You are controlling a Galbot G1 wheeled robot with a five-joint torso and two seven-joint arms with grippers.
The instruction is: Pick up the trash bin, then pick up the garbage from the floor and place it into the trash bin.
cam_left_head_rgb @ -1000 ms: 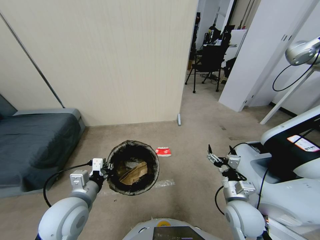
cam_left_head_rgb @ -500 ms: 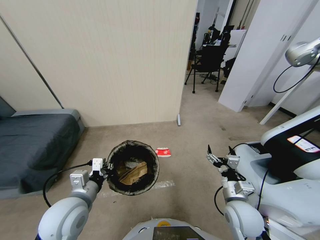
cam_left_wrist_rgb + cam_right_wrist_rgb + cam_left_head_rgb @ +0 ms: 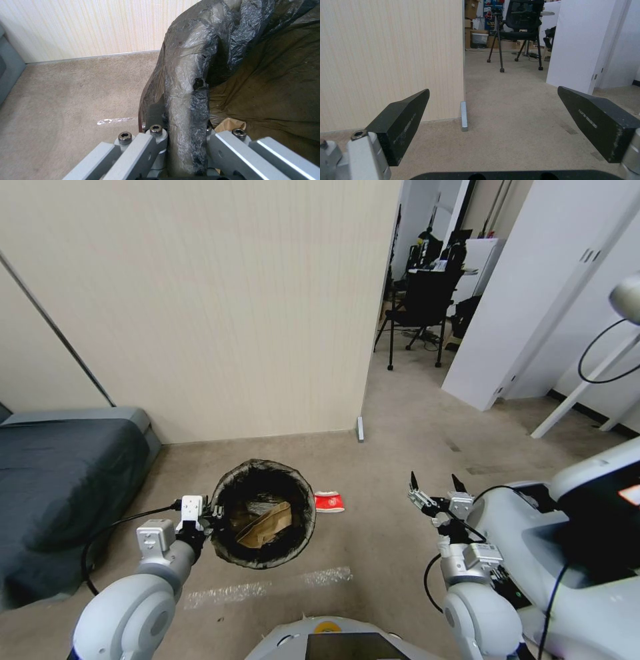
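Observation:
The trash bin (image 3: 263, 513), lined with a dark bag, hangs just above the carpet in front of me. My left gripper (image 3: 211, 517) is shut on its near left rim. In the left wrist view the left gripper (image 3: 182, 130) pinches the bag-covered rim of the trash bin (image 3: 188, 75). Crumpled brown paper (image 3: 267, 523) lies inside. One piece of garbage, a red-and-white carton (image 3: 329, 502), lies on the floor just right of the bin. My right gripper (image 3: 433, 485) is open and holds nothing, right of the carton. The right wrist view shows the right gripper (image 3: 493, 120) with its black fingers (image 3: 403, 122) spread wide.
A grey sofa (image 3: 60, 473) stands at the left. A beige wall (image 3: 233, 313) ends at a metal strip (image 3: 360, 429). Beyond are a black office chair (image 3: 427, 307) and a white partition (image 3: 533, 300). A white machine body (image 3: 587, 513) crowds the right. Tape marks (image 3: 267, 587) cross the carpet.
The whole picture has shifted, so the camera has moved: carton and tape mark sit lower, the sofa farther left. Both grippers keep their pose; the bin stays held.

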